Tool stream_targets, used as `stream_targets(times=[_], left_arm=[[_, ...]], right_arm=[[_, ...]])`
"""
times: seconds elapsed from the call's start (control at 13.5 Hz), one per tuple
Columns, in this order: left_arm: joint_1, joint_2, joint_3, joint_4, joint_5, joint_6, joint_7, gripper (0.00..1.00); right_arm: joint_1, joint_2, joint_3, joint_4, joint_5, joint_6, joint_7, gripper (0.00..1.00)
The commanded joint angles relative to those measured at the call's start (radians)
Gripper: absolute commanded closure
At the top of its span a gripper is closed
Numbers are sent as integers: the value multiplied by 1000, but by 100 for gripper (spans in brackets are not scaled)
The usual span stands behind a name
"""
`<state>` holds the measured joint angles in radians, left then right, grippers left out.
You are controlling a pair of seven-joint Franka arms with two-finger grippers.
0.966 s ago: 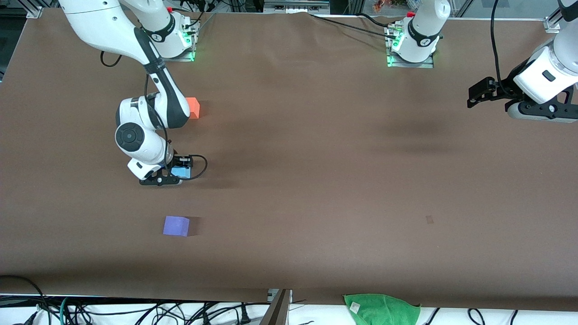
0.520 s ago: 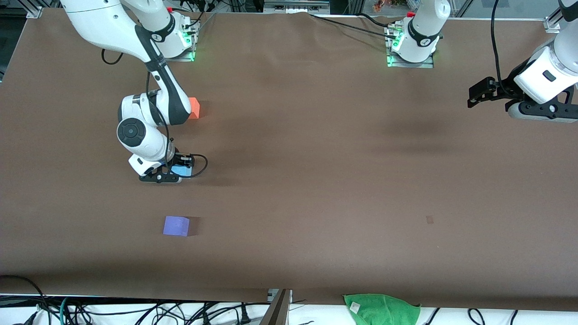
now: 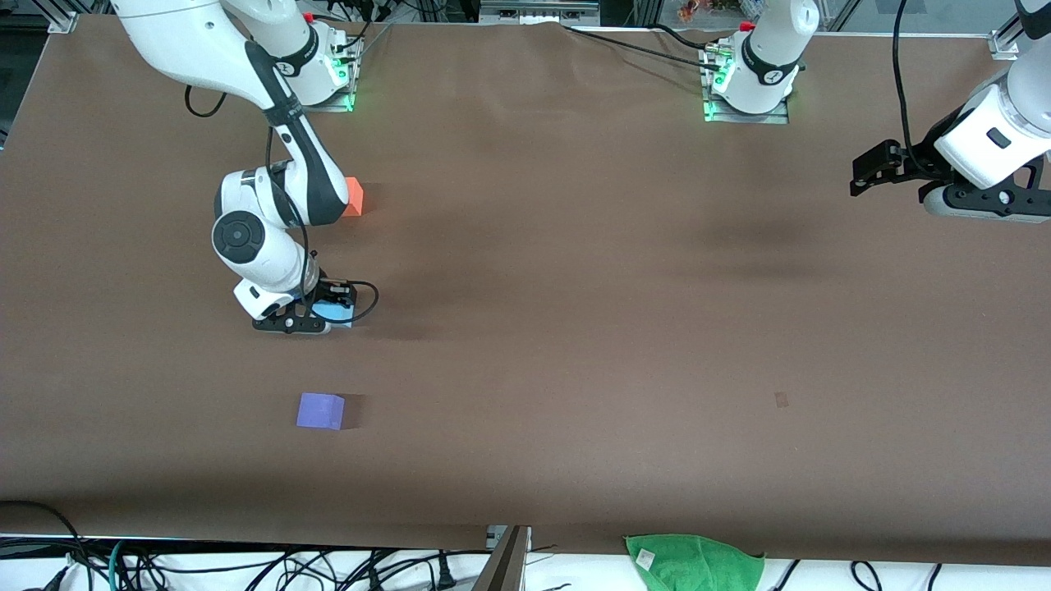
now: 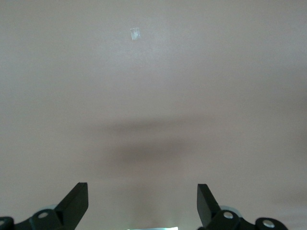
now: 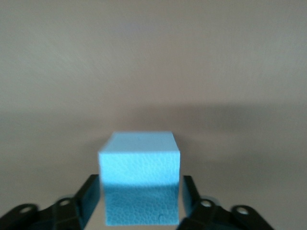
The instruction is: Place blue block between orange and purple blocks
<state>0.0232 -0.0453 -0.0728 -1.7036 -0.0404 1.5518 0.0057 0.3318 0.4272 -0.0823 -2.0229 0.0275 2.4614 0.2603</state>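
The blue block [image 3: 335, 313] sits low at the table between my right gripper's fingers; I cannot tell whether it rests on the cloth. My right gripper [image 3: 327, 317] is opening around it, and in the right wrist view the block [image 5: 139, 187] fills the gap between the black fingers [image 5: 88, 199]. The orange block [image 3: 354, 197] lies farther from the front camera, partly hidden by the right arm. The purple block [image 3: 320, 410] lies nearer to the camera. My left gripper [image 3: 858, 176] waits open and empty over the left arm's end of the table [image 4: 142, 196].
A green cloth [image 3: 694, 561] hangs at the table's near edge. A small pale mark [image 3: 781, 400] is on the brown cover toward the left arm's end. Cables run along the near edge.
The right arm's wrist has shifted slightly toward the orange block. The blue block has stayed almost in place between the fingers. The left arm has not moved.
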Motion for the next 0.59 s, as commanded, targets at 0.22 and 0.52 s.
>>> stream_targets(times=[0.22,0.52], left_arm=[[3,-10,-5,7,16,-13,14,0],[4,-10,-4,7,16,-13,14,0]], right_arm=[[-5,-90,-20,226,14,-263,-4,0],[-5,-126,-48,472,14,-617,-3,0]])
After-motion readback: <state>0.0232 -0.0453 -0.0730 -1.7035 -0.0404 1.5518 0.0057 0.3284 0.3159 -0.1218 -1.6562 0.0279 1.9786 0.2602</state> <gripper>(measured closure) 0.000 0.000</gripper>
